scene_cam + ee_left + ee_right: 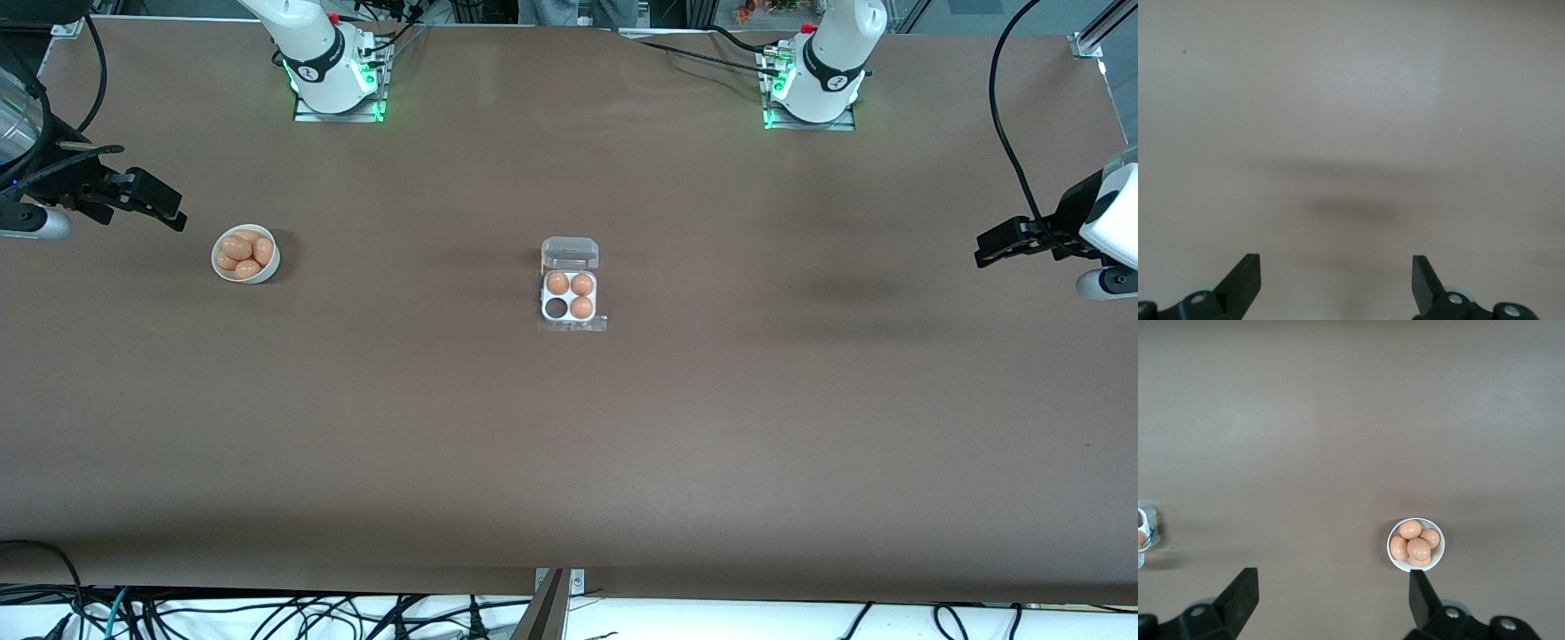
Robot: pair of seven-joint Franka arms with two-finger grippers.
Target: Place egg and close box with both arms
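The clear four-cell egg box (570, 307) sits at the table's middle, its lid (570, 252) open and lying flat toward the robots' bases. Three brown eggs (570, 293) fill three cells; one cell (556, 308) is empty. A white bowl (245, 254) holding several brown eggs stands toward the right arm's end; it also shows in the right wrist view (1415, 545). My right gripper (164, 209) is open and empty, up in the air beside the bowl. My left gripper (996, 244) is open and empty over bare table at the left arm's end. The box edge shows in the right wrist view (1143, 537).
The brown table top (569, 444) lies bare around the box and bowl. Both arm bases (329, 71) stand along the table's edge farthest from the front camera. Cables hang at the edge nearest the front camera.
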